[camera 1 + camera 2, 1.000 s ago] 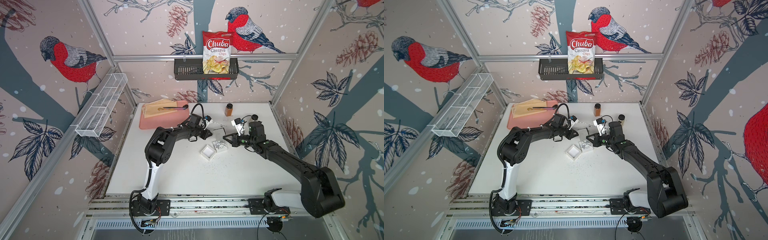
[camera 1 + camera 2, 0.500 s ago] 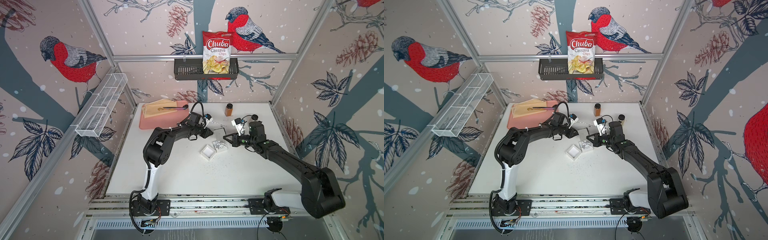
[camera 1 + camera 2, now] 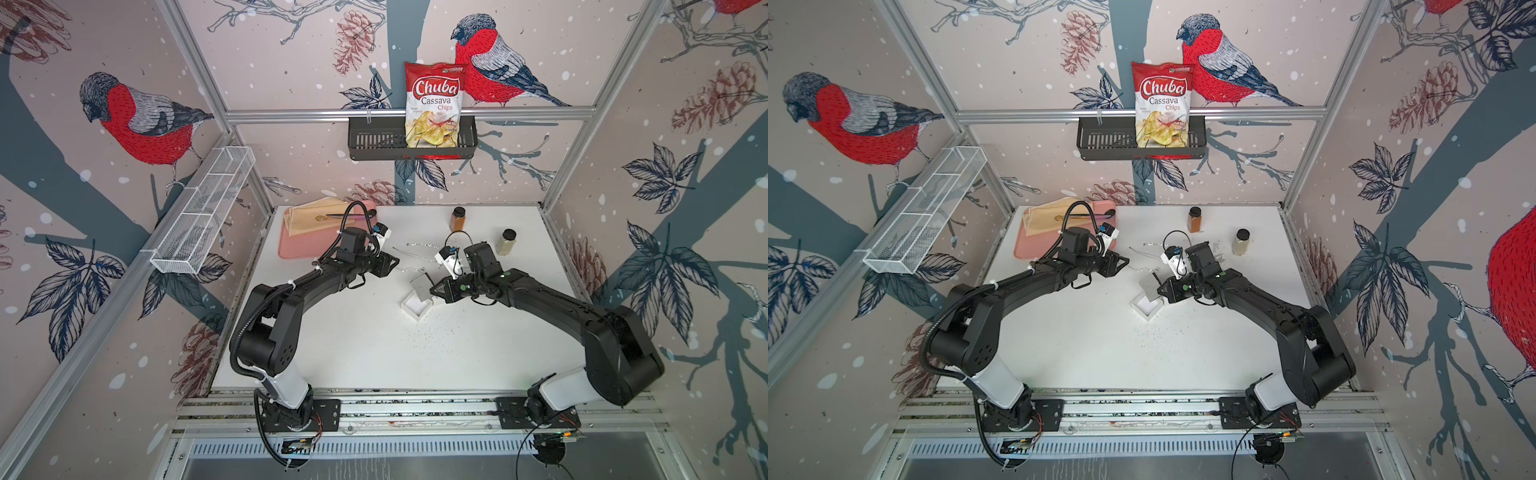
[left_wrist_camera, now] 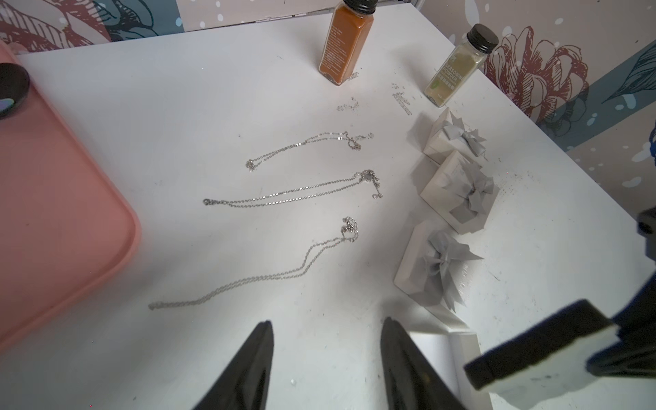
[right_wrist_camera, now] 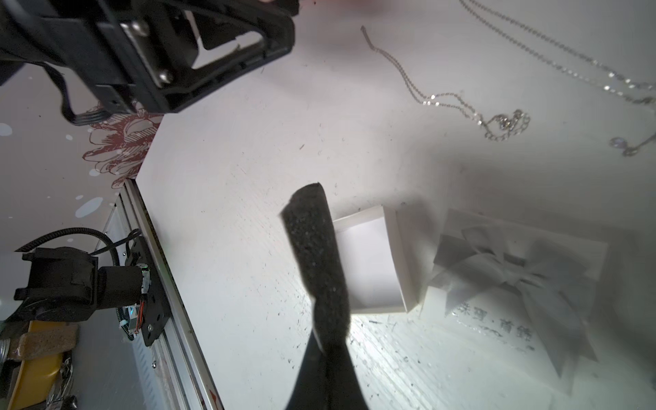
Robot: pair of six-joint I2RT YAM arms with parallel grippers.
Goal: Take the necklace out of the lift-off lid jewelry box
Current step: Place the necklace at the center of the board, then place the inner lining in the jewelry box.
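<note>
Left gripper hangs low over the table, jaws parted and nothing between them. Just ahead of its tips lies the nearest necklace, loose and stretched out on the bare surface, clear of the box. Beside it, the right gripper is clamped on the dark foam insert, which it holds tilted above the open box base. The base looks empty.

I judge the step in hand to be the release, so the good move is a clean retreat. Raise the left jaws straight up before pulling back, so that neither tip drags the near end of the chain. The right arm does best to hold the insert steady and away from the chain.

Farther out lie 2 more necklaces and 3 bow-topped lids, with 2 spice bottles at the far edge.
</note>
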